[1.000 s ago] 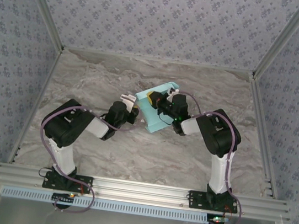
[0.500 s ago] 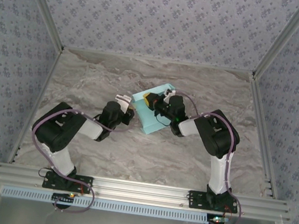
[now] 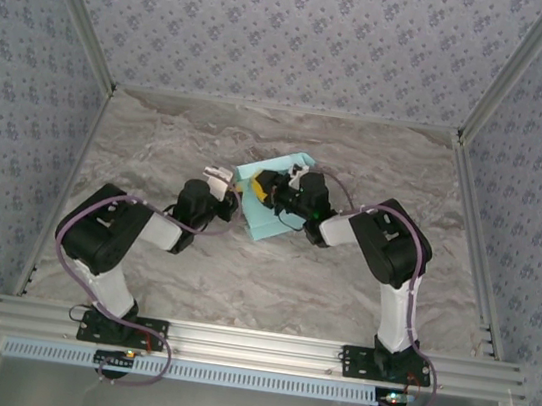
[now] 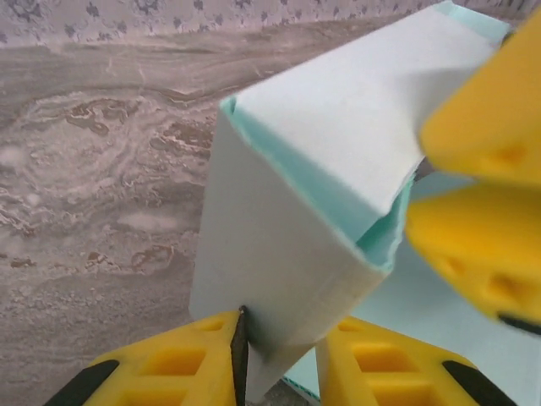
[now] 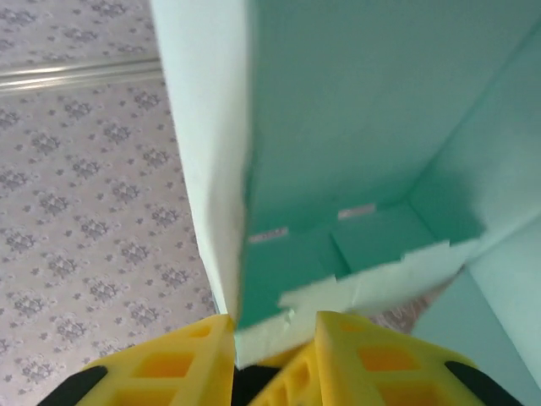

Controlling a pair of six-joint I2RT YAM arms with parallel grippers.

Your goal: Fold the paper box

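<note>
Marbled table, floral-papered walls

This looks like a robot lab's test cell, not a home. Under the left end effector and the right end effector lies a marble-print desk. Beyond and to either side of them stand walls of floral-print paper on aluminium framing. Nearer than the end effectors, the left arm and right arm are bolted to an aluminium rail above a slotted cable duct.
</note>
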